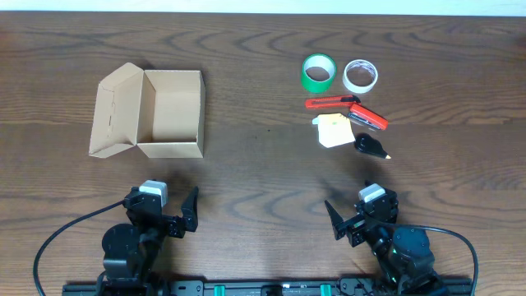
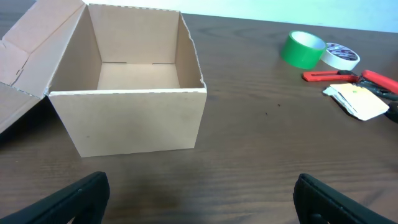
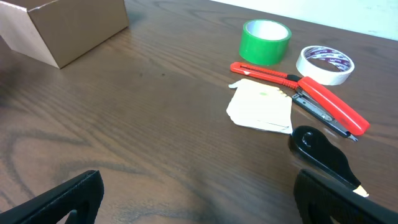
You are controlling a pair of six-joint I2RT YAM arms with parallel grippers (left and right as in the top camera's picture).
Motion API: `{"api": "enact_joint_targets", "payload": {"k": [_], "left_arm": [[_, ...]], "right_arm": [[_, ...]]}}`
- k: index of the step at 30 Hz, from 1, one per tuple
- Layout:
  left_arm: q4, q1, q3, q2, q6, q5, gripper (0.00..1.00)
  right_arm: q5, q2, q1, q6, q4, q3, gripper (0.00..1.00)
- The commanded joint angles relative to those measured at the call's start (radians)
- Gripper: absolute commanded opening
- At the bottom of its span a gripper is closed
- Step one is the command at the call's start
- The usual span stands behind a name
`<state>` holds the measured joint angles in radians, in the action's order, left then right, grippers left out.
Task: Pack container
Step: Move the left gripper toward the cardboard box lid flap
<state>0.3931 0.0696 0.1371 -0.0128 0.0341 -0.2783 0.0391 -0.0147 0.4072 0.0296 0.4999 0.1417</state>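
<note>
**Both grippers spread and empty, box open and waiting**

Both grippers are raised at the near edge of the table. The left gripper (image 2: 199, 198) has its fingers spread wide with nothing between them, and so does the right gripper (image 3: 199, 194). Neither touches anything.

The box (image 2: 134, 121) stands on the left half of the table, straight ahead of the left arm. Its lid flap (image 1: 115, 111) is folded out to the far left, and the inside looks empty.

The loose things lie in a tight cluster on the right, well apart from the box:
- a green tape roll (image 1: 318, 72)
- a white tape roll (image 1: 360, 76)
- a red cutter (image 1: 331, 102)
- a red-handled tool (image 1: 371, 118)
- a pale paper pad (image 1: 332, 131)
- a black tool (image 1: 371, 145)

Packing has not begun, so the first pick is likely the step in hand, and the right arm seems the better placed. The black tool lies closest and on the outside of the cluster, so it offers the cleanest grasp. The cutter, pad and red-handled tool touch or overlap, so closing on one may drag the others.

Bare table (image 1: 263, 156) between the cluster and the box leaves a wide lane for carrying. The box's upright walls call for a high approach and a release over the opening. The flap takes up room only on the outer side.
</note>
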Motion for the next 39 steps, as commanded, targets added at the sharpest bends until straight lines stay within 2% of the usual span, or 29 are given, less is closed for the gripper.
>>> {"api": "enact_joint_targets", "payload": {"k": [1,34,39], "left_arm": [[0.002,0.005,-0.021,0.008,0.011,-0.003,0.95],[0.001,0.005,-0.021,0.008,0.011,-0.003,0.95],[-0.012,0.005,-0.021,0.008,0.068,-0.037,0.95]], "right_arm": [[-0.009,0.009,0.013,-0.014,-0.002,-0.004,0.99],[-0.009,0.009,0.013,-0.014,-0.002,-0.004,0.99],[-0.009,0.009,0.013,-0.014,-0.002,-0.004,0.99]]}}
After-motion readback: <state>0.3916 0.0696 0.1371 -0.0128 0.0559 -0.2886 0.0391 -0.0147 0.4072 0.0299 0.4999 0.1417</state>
